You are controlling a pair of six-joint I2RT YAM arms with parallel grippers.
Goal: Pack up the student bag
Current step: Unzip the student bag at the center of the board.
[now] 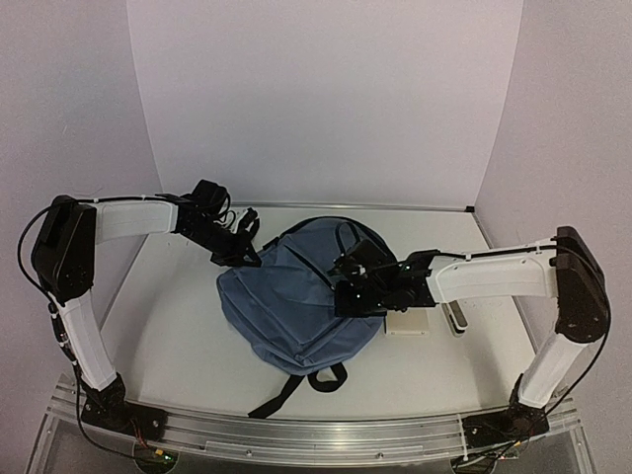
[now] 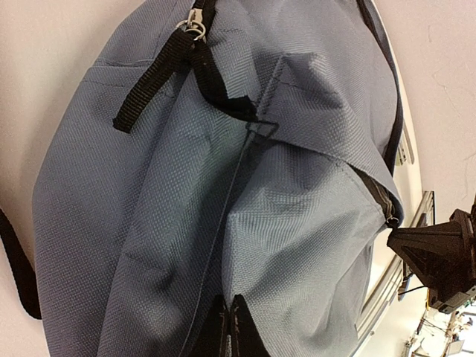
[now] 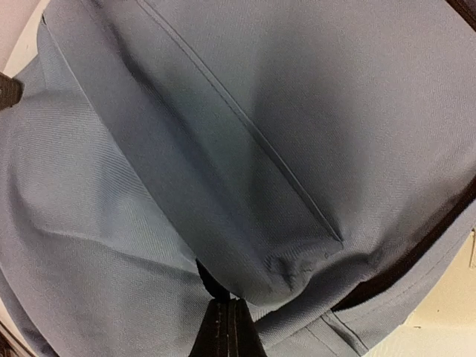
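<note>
The grey table carries the student bag, which lies flat in the middle between the two arms. Its front side is up and its black straps point to the near edge.

We judge the step in hand to be opening the bag, since nothing can go in before the mouth stands open. To do this well, one arm should hold the fabric down while the other pulls along the line of the zipper, not across it, because the soft cloth folds and follows any sideways pull.

The left gripper is at the far left corner of the bag with its fingers pressed together, the tips against the cloth. The right gripper is over the right side of the bag, also with its fingers pressed together. The cloth gathers in creases toward its tips, next to a small black piece. We cannot tell whether either one really has a fold between its fingers.

About the contents: the inside of the bag is hidden in all views, so we cannot say if it holds anything. A beige flat item waits on the table just beside the bag, under the right arm. A metal zipper ring shows at the top of the left wrist view.
</note>
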